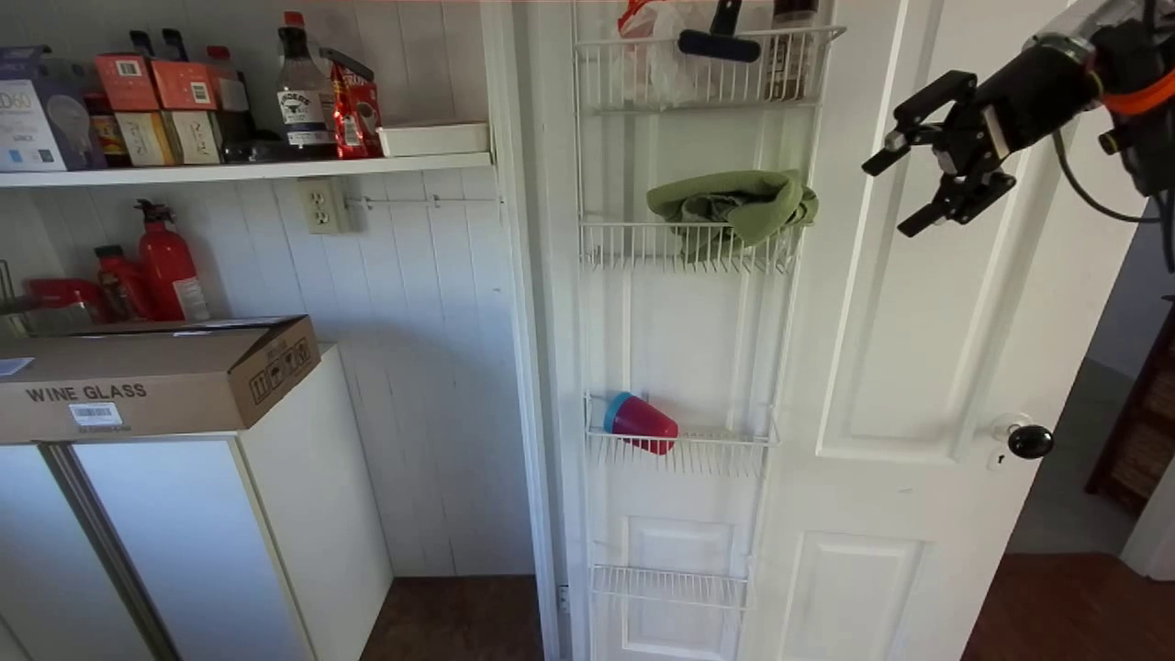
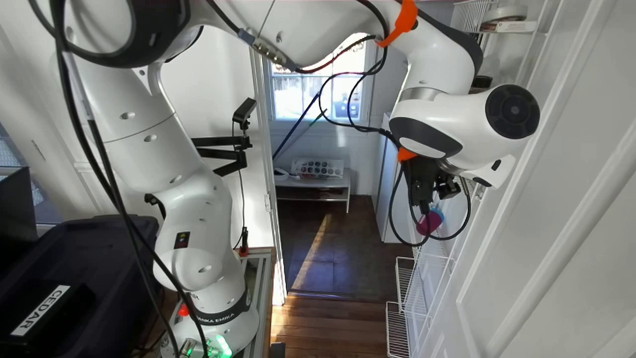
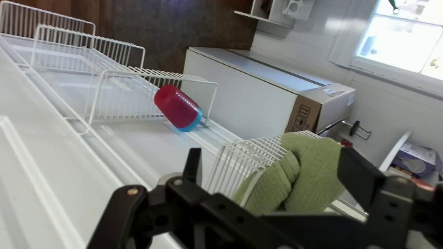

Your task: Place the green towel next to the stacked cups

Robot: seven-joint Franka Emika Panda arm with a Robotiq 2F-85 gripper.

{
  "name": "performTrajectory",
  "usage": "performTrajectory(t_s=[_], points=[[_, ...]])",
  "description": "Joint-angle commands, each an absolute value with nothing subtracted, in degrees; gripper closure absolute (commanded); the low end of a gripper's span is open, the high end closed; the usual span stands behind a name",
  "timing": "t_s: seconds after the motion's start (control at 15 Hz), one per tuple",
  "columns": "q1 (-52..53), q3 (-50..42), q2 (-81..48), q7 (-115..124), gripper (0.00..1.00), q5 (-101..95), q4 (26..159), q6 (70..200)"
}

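Two fingers (image 3: 193,166) of the black gripper (image 1: 889,196) stand spread wide, apart from the green towel (image 1: 762,204). In the wrist view the towel shows beyond the gap between them. It lies bunched on a wire shelf (image 3: 258,149) of the white rack (image 1: 670,586) that runs down the door (image 1: 909,367), rising above the front rail (image 1: 633,224). On the next shelf below (image 1: 716,439), the stacked cups (image 1: 645,427), red with a blue end, lie tilted on their side at the end away from the doorknob (image 1: 1030,442); towel and cups are well apart, on different shelves. At the shelf above the towel (image 1: 716,106) show a plastic bag (image 1: 661,64), a black T-shaped tool (image 1: 721,46) and a bottle (image 1: 789,64). Farther out, past the door frame (image 1: 516,367), a cardboard box (image 1: 156,367) marked WINE GLASS rests on a white cabinet (image 1: 312,514), and the upper part of a red fire extinguisher (image 1: 170,262) shows behind it. Over these, a wall shelf (image 1: 248,172) bears bottles (image 1: 303,106), red boxes (image 1: 128,83) and a carton (image 1: 41,119) printed with a light bulb, among smaller goods. In an exterior view the white arm (image 2: 323,25) arches toward the door, with a bright window (image 2: 323,89) and a low table (image 2: 313,183) far behind.
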State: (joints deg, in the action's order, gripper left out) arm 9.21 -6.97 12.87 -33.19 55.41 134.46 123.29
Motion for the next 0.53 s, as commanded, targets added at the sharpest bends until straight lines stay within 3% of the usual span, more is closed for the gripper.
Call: performTrajectory(t_s=[0.0, 0.27, 0.47], points=[[6.56, -4.43, 12.17, -34.85, 0.00, 57.65, 133.85, 122.30], [6.39, -4.13, 10.86, -36.50, 0.00, 59.41, 132.72, 121.55], [6.69, -4.57, 11.02, -38.26, 0.00, 71.72, 132.99, 118.65]])
